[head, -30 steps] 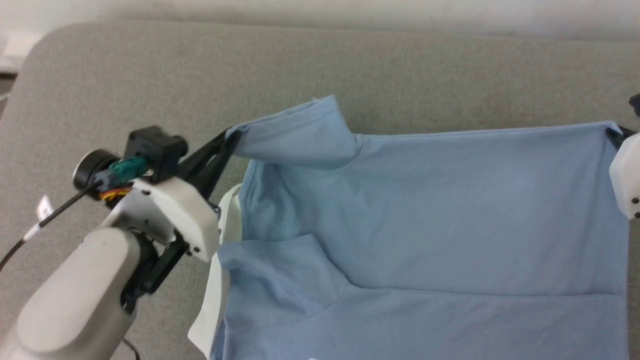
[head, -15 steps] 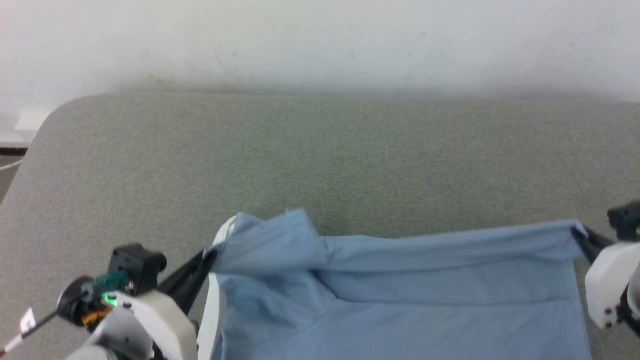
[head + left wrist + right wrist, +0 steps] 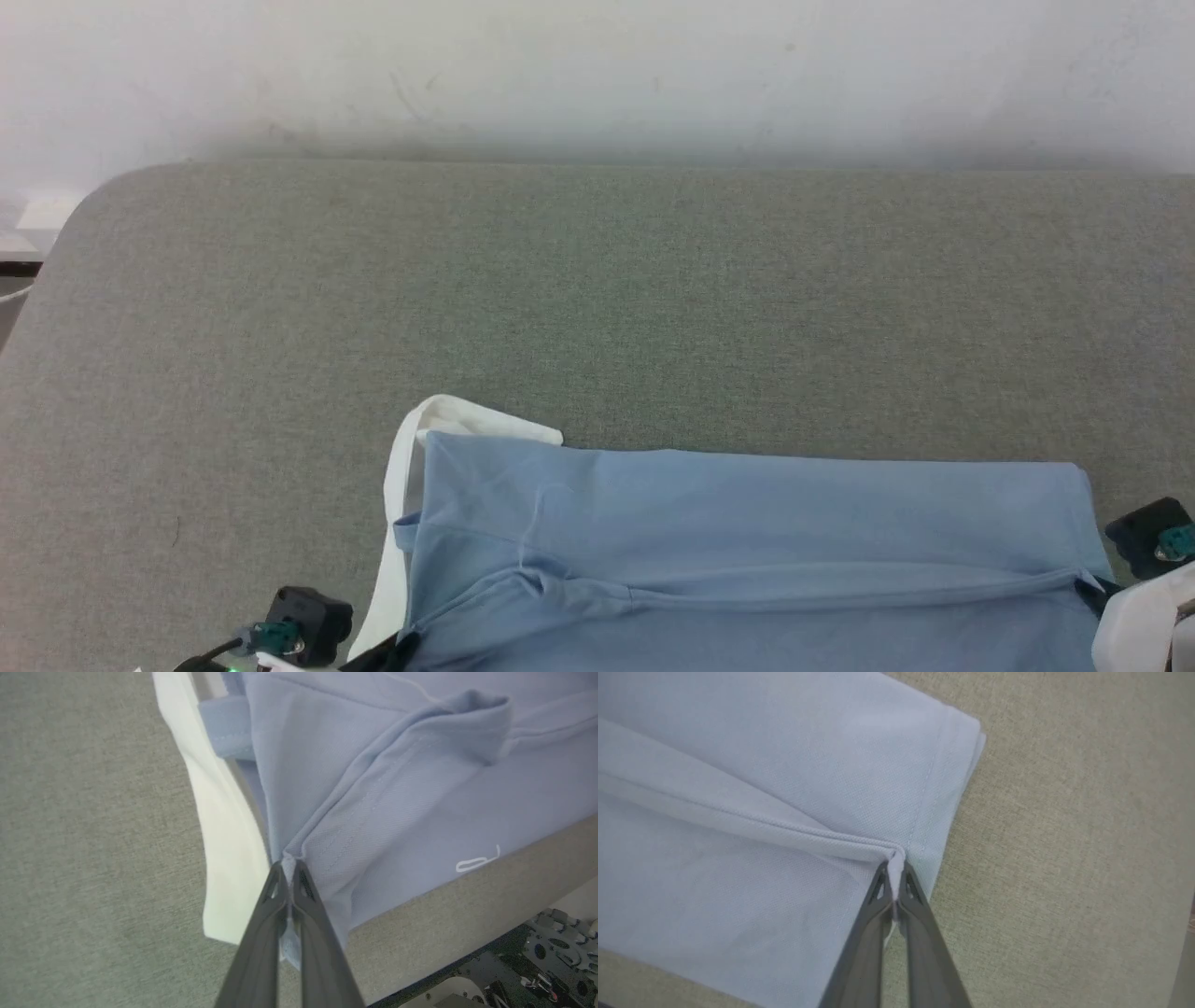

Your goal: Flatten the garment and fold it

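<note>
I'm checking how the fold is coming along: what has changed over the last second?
The left gripper and right gripper drew the held edge of the garment back toward the robot and lowered it; a flat fold now lies beyond that edge. The head camera also tilted up. Both grips stayed shut on the garment, white collar at its left, on the grey surface.

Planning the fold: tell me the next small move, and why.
Probably open the left gripper and right gripper and let go: each pinches an edge of the shirt, whose folded-over layer already lies on the table.
</note>
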You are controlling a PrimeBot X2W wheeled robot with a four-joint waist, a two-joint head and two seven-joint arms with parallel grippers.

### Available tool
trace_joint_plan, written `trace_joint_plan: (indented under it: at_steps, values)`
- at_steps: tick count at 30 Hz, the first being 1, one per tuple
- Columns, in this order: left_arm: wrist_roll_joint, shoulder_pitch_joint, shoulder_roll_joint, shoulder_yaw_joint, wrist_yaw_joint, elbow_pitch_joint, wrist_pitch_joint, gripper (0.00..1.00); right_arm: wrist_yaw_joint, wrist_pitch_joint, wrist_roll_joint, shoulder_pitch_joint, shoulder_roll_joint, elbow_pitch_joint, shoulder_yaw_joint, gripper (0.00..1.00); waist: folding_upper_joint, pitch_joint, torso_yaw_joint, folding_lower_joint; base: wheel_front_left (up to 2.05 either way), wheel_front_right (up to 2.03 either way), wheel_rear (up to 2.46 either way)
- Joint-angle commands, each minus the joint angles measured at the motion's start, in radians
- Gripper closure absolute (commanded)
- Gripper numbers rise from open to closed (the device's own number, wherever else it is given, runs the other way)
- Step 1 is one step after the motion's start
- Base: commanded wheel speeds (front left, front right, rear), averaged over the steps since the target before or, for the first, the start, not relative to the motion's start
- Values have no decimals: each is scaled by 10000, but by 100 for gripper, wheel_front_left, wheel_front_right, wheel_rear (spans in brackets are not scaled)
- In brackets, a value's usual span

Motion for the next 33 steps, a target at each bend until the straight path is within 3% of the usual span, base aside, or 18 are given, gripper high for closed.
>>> trace_joint_plan:
  at_steps: [1, 5, 6, 7, 8, 18, 23, 29, 33]
  values:
    - [132, -200, -124, -82, -167, 419, -136, 100, -21, 26, -167, 105, -85, 100, 77, 100, 0, 71, 38, 0, 0, 0, 0]
    - [324, -566, -385, -228, -395, 1206, -342, 100, -21, -47, -283, 8, -63, 340, 307, 100, 0, 117, 30, 0, 0, 0, 0]
    - [371, -650, -444, -259, -445, 1374, -402, 100, -21, -77, -271, -26, -50, 398, 374, 62, 0, 108, 24, 0, 0, 0, 0]
    - [401, -716, -506, -270, -470, 1531, -473, 66, -21, -131, -208, -61, -6, 458, 405, 0, 0, 91, 11, 0, 0, 0, 0]
    - [431, -768, -560, -276, -484, 1668, -550, 2, -21, -204, -124, -109, 57, 495, 427, 0, 0, 63, -4, 0, 0, 0, 0]
    - [221, -780, -1087, 292, -340, 1937, -2112, 0, -21, -276, 917, -324, 143, -210, 115, 0, 0, -676, -126, 0, 0, 0, 0]
    - [-185, -489, -1528, 1102, 164, 1582, -3384, 0, -21, 68, 1422, -187, 631, -806, -561, 0, 0, -928, -179, 0, 0, 0, 0]
    - [-445, 174, -2687, 2619, 817, 1003, -4336, 0, -21, 215, 1155, 301, 1694, -1190, -1788, 0, 0, -1104, -185, 0, 0, 0, 0]
    - [674, 631, -3818, 4231, 795, 154, -4360, 0, -21, 277, 683, 563, 2770, -1228, -2758, 0, 0, -1142, -168, 0, 0, 0, 0]
